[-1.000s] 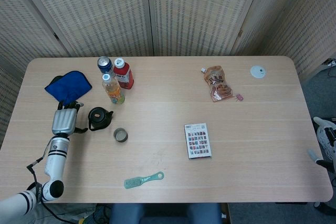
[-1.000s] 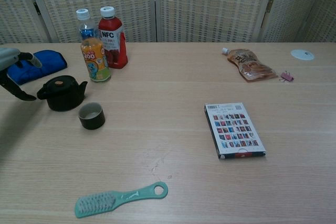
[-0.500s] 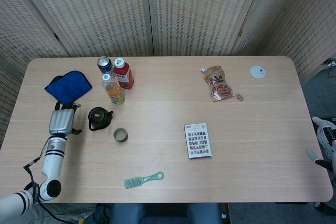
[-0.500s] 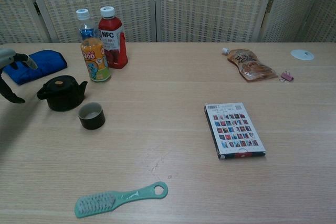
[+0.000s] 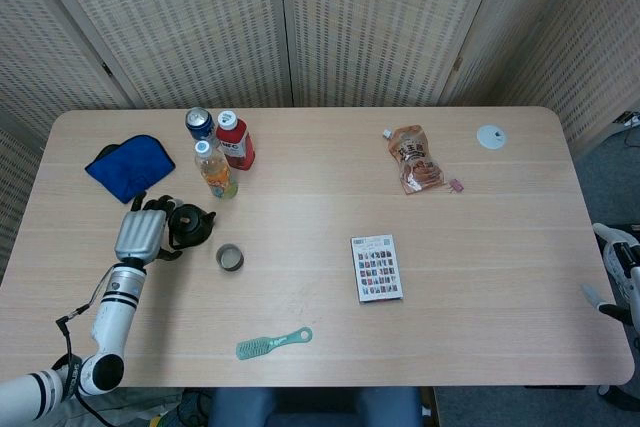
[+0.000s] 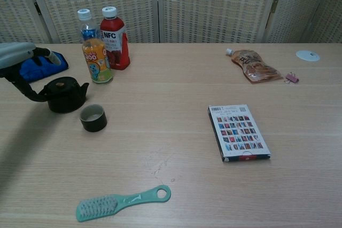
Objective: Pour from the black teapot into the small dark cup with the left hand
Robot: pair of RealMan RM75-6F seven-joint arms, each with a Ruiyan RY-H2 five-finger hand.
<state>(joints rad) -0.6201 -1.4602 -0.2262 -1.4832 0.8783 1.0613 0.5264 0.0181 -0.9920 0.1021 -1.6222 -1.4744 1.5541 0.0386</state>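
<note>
The left hand [image 5: 142, 235] is set against the black teapot [image 5: 190, 224] from its nine o'clock side, fingers [image 6: 47, 54] spread wide, nothing yet gripped. A firm grasp should be closed before lifting, and the spout tipped toward the small dark cup [image 5: 230, 257] at five o'clock.

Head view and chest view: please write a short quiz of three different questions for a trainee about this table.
1. True or false: the left hand has lifted the teapot off the table.
2. Which lies nearest the table's front edge? A. brush B. cloth C. pouch
3. Fill in: the cup stands between the teapot and the ____.

Key
1. False; the teapot stands on the table, with the hand at its handle side.
2. A
3. brush
</note>
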